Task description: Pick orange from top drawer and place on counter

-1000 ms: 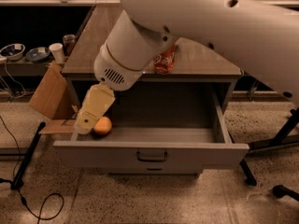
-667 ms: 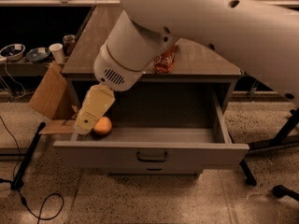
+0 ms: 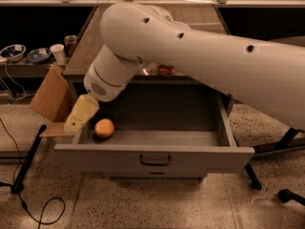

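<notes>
Here, the gripper [image 3: 81, 114] hangs at the left end of the open top drawer [image 3: 155, 149], the orange [image 3: 104, 128] just beside it; the gripper is empty, but whether it is open or closed cannot be told.

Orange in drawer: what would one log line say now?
orange: in open top drawer, near front | gripper: at drawer edge, beside orange | counter: orange not there
</notes>
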`<action>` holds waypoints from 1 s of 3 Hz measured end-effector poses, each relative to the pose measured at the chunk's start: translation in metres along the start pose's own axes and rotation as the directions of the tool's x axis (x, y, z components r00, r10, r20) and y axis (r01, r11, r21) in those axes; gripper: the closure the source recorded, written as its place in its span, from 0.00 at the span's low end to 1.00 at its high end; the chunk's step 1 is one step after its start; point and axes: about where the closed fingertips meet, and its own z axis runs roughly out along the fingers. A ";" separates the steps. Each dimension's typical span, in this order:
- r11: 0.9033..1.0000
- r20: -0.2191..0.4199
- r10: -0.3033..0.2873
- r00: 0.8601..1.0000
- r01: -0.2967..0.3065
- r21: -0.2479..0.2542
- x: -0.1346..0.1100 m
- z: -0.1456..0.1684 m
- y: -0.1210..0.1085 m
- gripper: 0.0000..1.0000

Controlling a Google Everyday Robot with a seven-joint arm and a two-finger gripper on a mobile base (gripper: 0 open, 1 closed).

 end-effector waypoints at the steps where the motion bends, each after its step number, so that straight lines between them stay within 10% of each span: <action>1: 0.998 0.003 0.068 0.998 -0.068 -0.005 0.000 0.060 -0.022 0.00; 3: 0.973 -0.019 0.227 0.974 -0.226 0.047 0.027 0.158 -0.061 0.00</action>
